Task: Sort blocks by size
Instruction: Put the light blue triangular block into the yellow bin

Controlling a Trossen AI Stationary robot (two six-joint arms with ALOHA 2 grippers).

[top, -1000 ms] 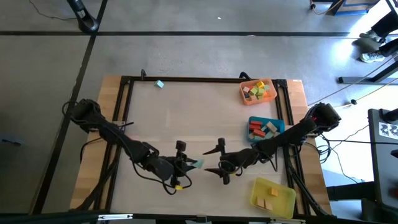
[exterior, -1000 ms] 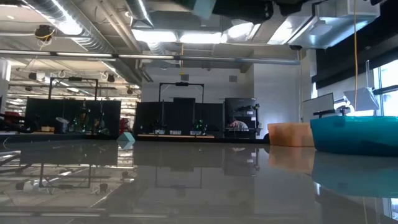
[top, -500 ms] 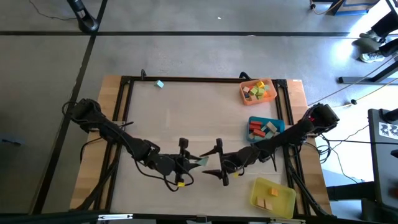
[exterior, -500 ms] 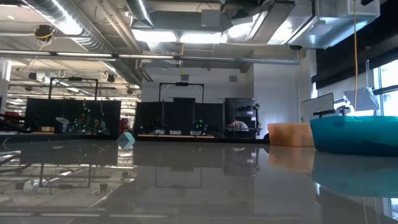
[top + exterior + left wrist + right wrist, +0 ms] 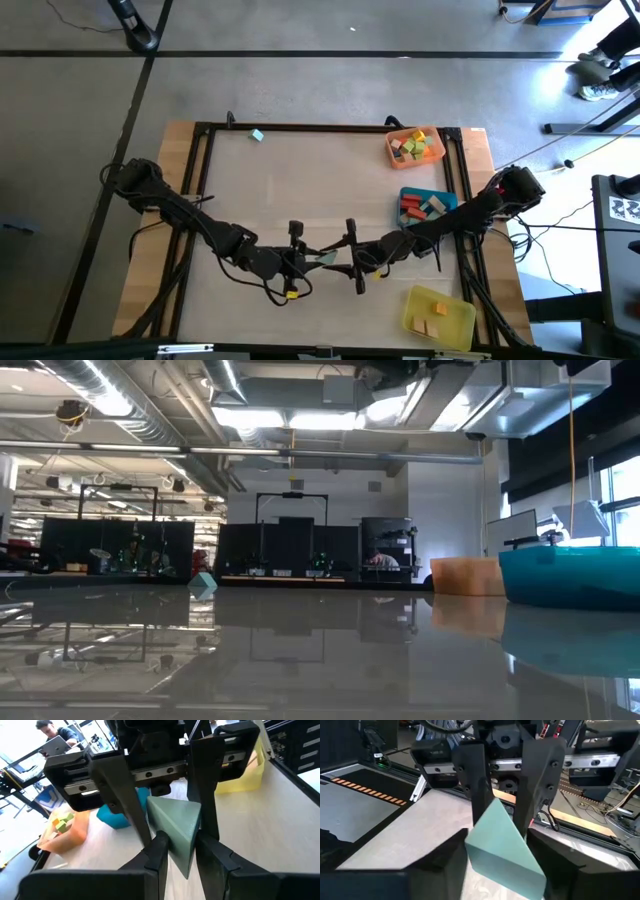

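Observation:
A teal wedge-shaped block (image 5: pixel 322 259) hangs above the table's near middle, between my two grippers. My left gripper (image 5: pixel 304 260) comes from the left and is shut on it. My right gripper (image 5: pixel 343 262) comes from the right, its fingers against the same block. Another small teal block (image 5: pixel 257 135) rests on the table at the far left, and also shows in the low view (image 5: pixel 203 584). Both grippers lie above the top of the low view. My left gripper pinches the wedge's end nearest it (image 5: pixel 176 856) between its two fingers. They come about level from the table's left. The wedge is clear of the table. My right gripper has one finger on each side of the wedge's other end (image 5: pixel 492 851). It comes about level from the table's right, facing the left gripper. Its fingers (image 5: pixel 204 790) lie against the wedge's flanks.
At the right stand an orange tray (image 5: pixel 392 152) with several blocks, a blue tray (image 5: pixel 446 196) with several blocks, and a yellow tray (image 5: pixel 455 325) with two tan blocks and an orange one. A black frame (image 5: pixel 300 127) borders the table. Bare tabletop lies in the middle and on the left.
Both grippers have drawn a little closer together around the wedge. The wedge and the grippers have risen slightly, leaving the top of the low view.

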